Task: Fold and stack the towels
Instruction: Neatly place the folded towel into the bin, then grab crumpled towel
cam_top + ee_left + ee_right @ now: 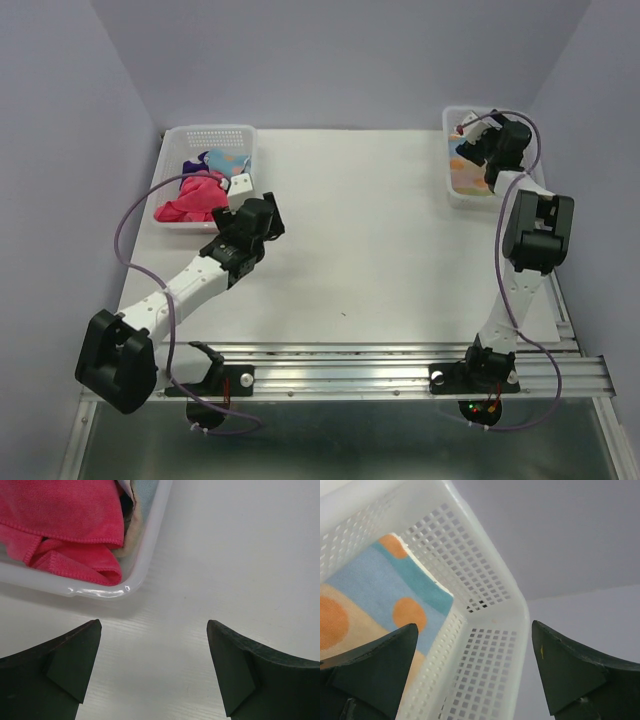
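A light blue towel with orange blotches (365, 595) lies flat in the white mesh basket (485, 630) at the back right, showing there as towel (468, 178). My right gripper (478, 150) hangs over that basket, open (474, 625) with nothing between its fingers. The magenta-pink towel (190, 200) lies crumpled in the back-left basket (215, 131), with a dark purple towel (192, 167) and a light blue patterned cloth (225, 160) behind it. My left gripper (262, 215) is open (154, 625) over bare table, just off that basket's near right corner, with the pink towel (65, 525) ahead to the left.
The left basket's glossy rim (125, 587) curves close in front of my left fingers. The white table (380, 250) spreads between the two baskets. Grey-lilac walls close in the back and sides. A metal rail (400, 365) runs along the near edge.
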